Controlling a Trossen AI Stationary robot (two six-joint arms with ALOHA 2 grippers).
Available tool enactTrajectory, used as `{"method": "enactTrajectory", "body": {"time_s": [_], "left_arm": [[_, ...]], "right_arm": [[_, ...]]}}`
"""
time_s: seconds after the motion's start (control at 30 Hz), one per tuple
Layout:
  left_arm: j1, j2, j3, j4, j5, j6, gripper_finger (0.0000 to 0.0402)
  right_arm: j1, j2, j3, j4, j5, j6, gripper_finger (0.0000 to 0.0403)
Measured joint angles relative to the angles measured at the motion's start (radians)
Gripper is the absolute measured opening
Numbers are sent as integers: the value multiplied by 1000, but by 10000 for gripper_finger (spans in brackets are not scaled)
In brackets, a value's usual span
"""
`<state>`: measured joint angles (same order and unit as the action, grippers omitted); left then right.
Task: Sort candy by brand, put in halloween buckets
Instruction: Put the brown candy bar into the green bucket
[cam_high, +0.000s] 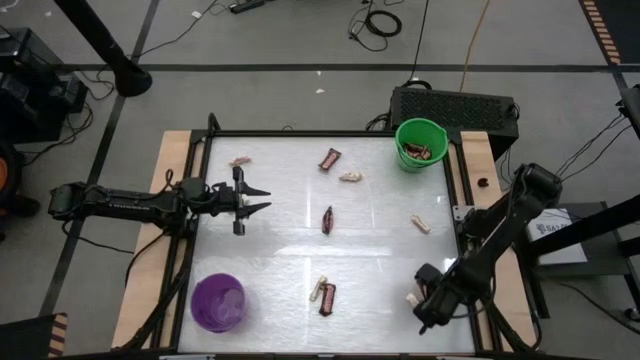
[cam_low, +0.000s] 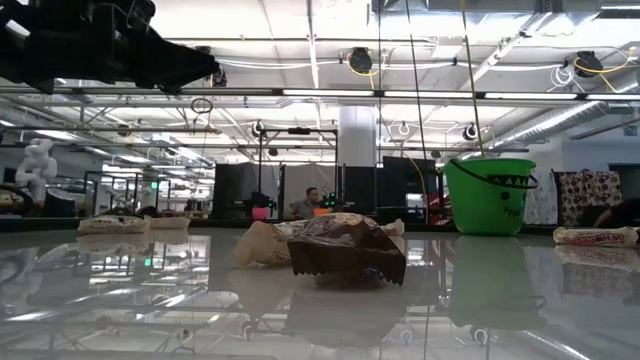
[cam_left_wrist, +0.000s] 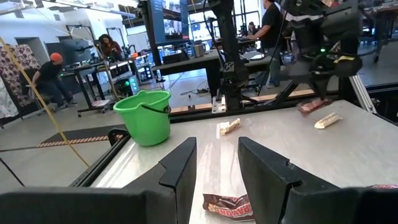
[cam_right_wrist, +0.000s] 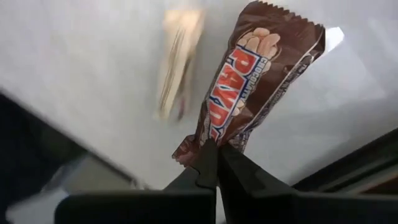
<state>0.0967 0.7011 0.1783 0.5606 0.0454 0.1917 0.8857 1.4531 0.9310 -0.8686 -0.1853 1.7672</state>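
Right wrist view is the one that matters rn: the right gripper (cam_right_wrist: 216, 163) has its fingers pinched together on the end of a dark red-brown bar (cam_right_wrist: 249, 81). The bar's long axis runs straight away from the fingertips, so it's held by 1 tip w/ the rest sticking out past them. A pale bar (cam_right_wrist: 177, 59) lies on the table just beside it, blurry.

In the high view that gripper (cam_high: 424, 303) sits at the table's near right corner, well apart from the green bucket (cam_high: 421, 143) at the far right corner. The purple bucket (cam_high: 218, 302) is at the near left corner, even further off. My guess is the carry goes to green, since dark wrappers already show inside it, and the right arm is clearly the nearer 1 for that.

The left gripper (cam_high: 252, 197) hangs over the table's left side w/ fingers apart, holding nothing. A dark bar (cam_left_wrist: 228, 207) lies just past its tips.

View diffs: the high view shows loose candy scattered all around and both buckets, but you can't see the grip itself there. Only the right wrist cam shows the pinch up close. The low view just gives a dark bar (cam_low: 345, 250) up close and the green bucket behind; the right gripper doesn't show in it.
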Motion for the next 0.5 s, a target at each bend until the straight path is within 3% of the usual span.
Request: {"method": "enactTrajectory", "body": {"time_s": [0.1, 0.23, 0.5], "left_arm": [[0, 0, 0, 0, 0, 0, 128], [0, 0, 0, 0, 0, 0, 128], [0, 0, 0, 0, 0, 0, 128]], "right_arm": [[-38, -32, 0, -82, 122, -16, 1], [-112, -78, 0, -155, 363, -81, 1], [-332, -184, 0, -339, 755, -186, 0]]}}
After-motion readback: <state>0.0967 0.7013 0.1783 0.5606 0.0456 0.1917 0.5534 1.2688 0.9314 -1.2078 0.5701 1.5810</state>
